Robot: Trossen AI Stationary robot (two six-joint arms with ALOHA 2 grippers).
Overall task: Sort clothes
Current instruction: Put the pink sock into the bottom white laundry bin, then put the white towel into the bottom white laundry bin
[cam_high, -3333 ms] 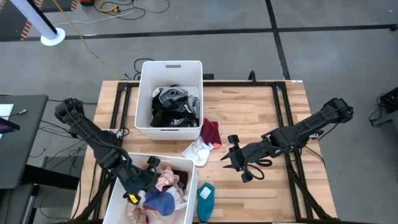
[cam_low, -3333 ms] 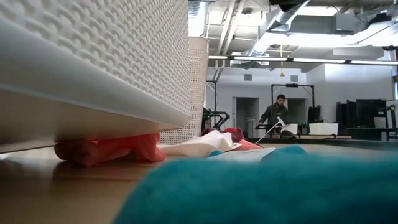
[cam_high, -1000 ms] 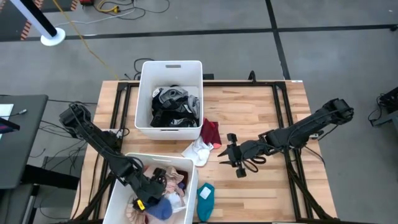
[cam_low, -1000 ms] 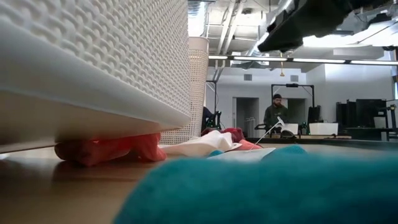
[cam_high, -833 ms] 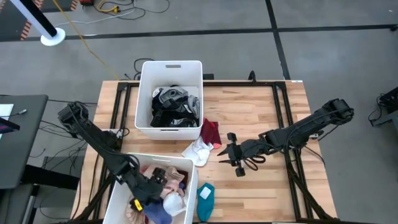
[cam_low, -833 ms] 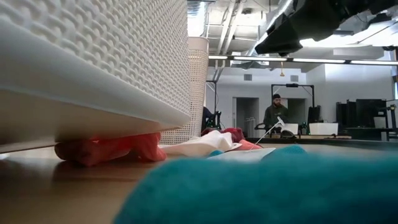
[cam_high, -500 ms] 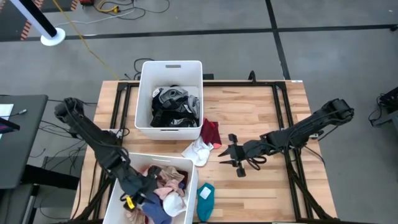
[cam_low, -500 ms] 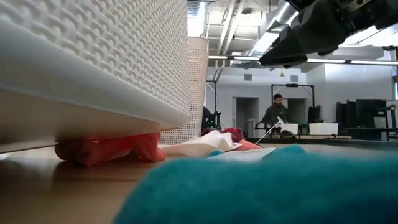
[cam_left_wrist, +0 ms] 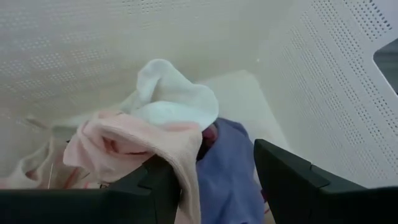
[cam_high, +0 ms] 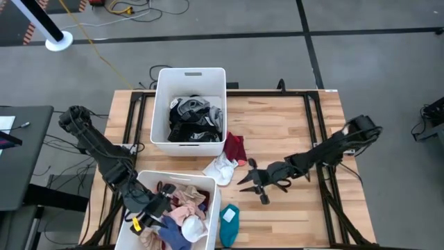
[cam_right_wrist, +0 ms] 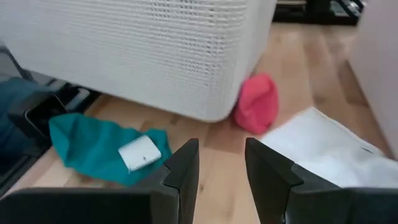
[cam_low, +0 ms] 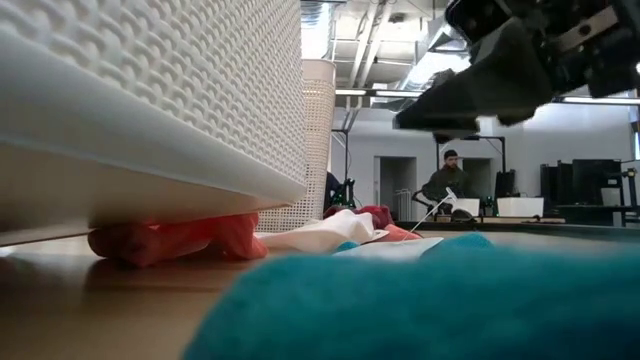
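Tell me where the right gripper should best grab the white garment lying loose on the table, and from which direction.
Probably the bunched, raised fold of the white garment, nearest the right gripper. It lies flat and crumpled on the table, beside the maroon garment, so coming down from above with open fingers looks safest.

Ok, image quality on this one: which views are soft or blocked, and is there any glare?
Low view: the teal garment fills the foreground as a blur and the near bin blocks the left half; bright ceiling lights behind leave the right gripper a dark shape. Left wrist view: the pink garment is soft, very close. High view: evenly lit and sharp.
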